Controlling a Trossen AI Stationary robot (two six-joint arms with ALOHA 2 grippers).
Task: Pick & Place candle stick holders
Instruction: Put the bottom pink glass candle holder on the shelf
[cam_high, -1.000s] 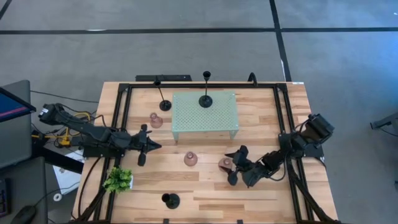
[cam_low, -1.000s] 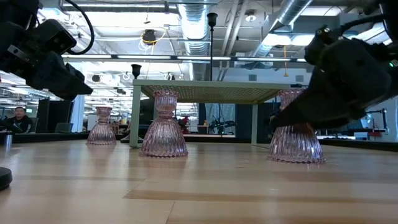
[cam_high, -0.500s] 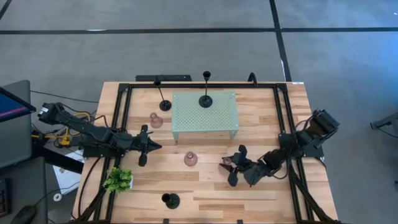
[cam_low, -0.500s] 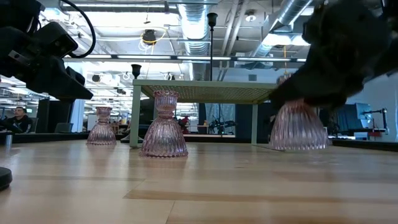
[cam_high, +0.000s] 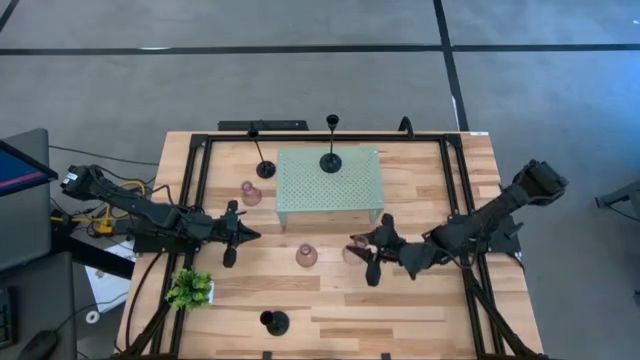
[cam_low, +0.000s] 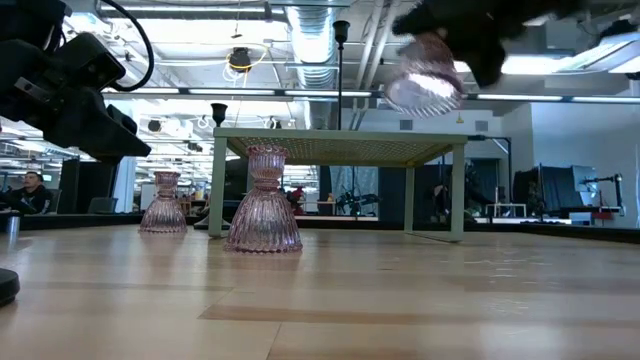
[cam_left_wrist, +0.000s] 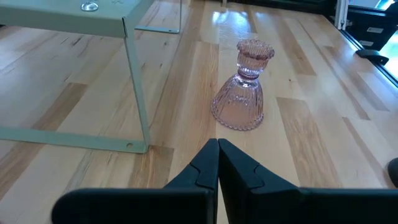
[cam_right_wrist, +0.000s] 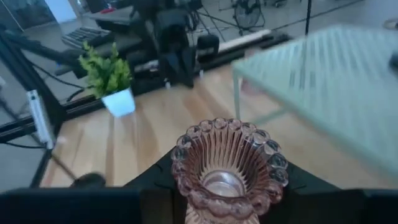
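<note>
Pink candle holder (cam_right_wrist: 227, 163) clamped in right end effector (cam_high: 362, 251), held above table (cam_high: 420, 310)

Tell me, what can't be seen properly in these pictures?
- Right tool: its grip on the lifted pink holder is hidden by the holder in the right wrist view.
- Black holder: cut off by the low view's edge.
- Perforated stand: blurred in the right wrist view.
</note>
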